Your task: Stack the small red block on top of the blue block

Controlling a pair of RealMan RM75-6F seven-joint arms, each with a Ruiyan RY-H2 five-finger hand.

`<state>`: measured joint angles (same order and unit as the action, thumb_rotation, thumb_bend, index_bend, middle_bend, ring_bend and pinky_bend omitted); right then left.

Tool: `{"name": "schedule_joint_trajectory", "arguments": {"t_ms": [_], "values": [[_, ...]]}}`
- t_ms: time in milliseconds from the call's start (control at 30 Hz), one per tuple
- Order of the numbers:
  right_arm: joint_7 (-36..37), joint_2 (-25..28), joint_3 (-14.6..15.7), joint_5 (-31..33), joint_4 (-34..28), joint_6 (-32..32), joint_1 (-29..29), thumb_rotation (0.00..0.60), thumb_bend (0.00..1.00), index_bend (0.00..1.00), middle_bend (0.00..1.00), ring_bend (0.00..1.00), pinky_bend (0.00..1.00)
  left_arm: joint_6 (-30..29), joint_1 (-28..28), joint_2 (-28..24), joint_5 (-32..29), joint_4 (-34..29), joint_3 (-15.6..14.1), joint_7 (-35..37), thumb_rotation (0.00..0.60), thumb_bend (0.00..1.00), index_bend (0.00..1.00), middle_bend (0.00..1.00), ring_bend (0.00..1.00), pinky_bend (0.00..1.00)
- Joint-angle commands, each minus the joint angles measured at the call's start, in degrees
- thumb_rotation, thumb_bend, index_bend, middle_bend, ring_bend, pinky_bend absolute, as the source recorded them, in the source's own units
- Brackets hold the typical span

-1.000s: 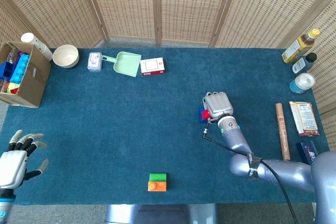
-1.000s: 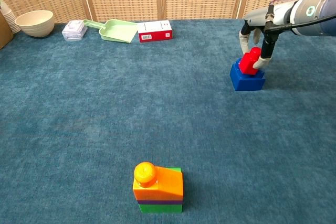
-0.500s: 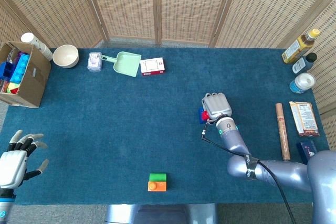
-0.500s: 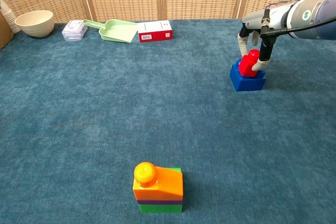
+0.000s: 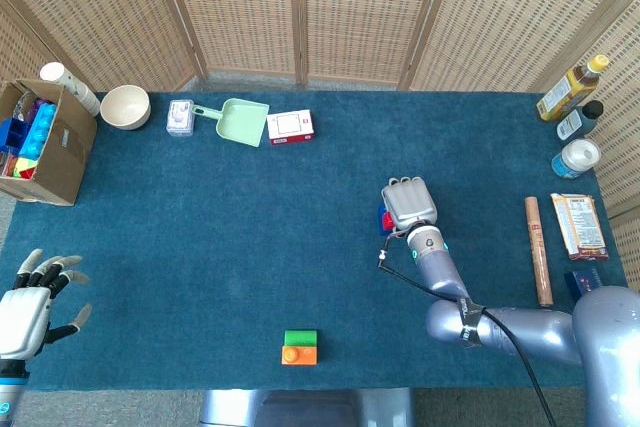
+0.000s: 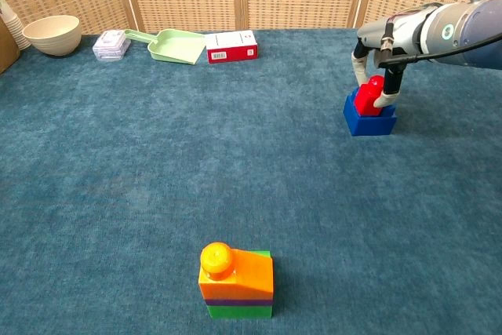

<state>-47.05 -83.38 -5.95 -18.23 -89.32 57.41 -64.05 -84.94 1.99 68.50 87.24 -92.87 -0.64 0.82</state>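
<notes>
1. Pinching the small red block (image 6: 368, 98) between fingers (image 6: 388, 92) of the right hand (image 6: 378, 56); pressing it down onto the blue block (image 6: 369, 119), the two now touching.
2. Having come lower over the past second: block tilted and raised then, sitting squarer and lower on the blue block now; seating nearly done by the look of it, with only the release remaining.
3. Hiding most of both blocks under the right hand (image 5: 408, 203) in the head view.
4. Idling far from the blue block, near the table's front corner: left hand (image 5: 30, 305), fingers spread, holding nothing.
5. Standing well in front of the blue block: an orange-and-green block stack (image 6: 235, 281).
</notes>
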Motion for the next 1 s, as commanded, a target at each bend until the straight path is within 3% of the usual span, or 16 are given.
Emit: {"name": "schedule_joint_trajectory", "arguments": {"t_ms": [33, 333, 1000], "values": [[-0.35, -0.27, 0.00, 0.11, 0.22, 0.29, 0.07, 0.600, 0.23, 0.57, 0.26, 0.26, 0.33, -0.01, -0.01, 0.10, 0.04, 0.22, -0.03, 0.22, 0.600, 0.36, 0.41, 0.26, 0.21, 0.03], [-1.29, -0.41, -0.43, 0.01, -0.03, 1.09, 0.33, 0.600, 0.23, 0.51, 0.26, 0.26, 0.34, 0.02, 0.03, 0.27, 0.08, 0.74, -0.04, 0.78, 0.600, 0.37, 0.41, 0.26, 0.21, 0.03], [-3.12, -1.22, -0.75, 0.66, 0.39, 1.17, 0.62, 0.600, 0.23, 0.53, 0.26, 0.26, 0.34, -0.08, -0.21, 0.52, 0.07, 1.27, -0.29, 1.23, 0.600, 0.37, 0.41, 0.26, 0.21, 0.03]]}}
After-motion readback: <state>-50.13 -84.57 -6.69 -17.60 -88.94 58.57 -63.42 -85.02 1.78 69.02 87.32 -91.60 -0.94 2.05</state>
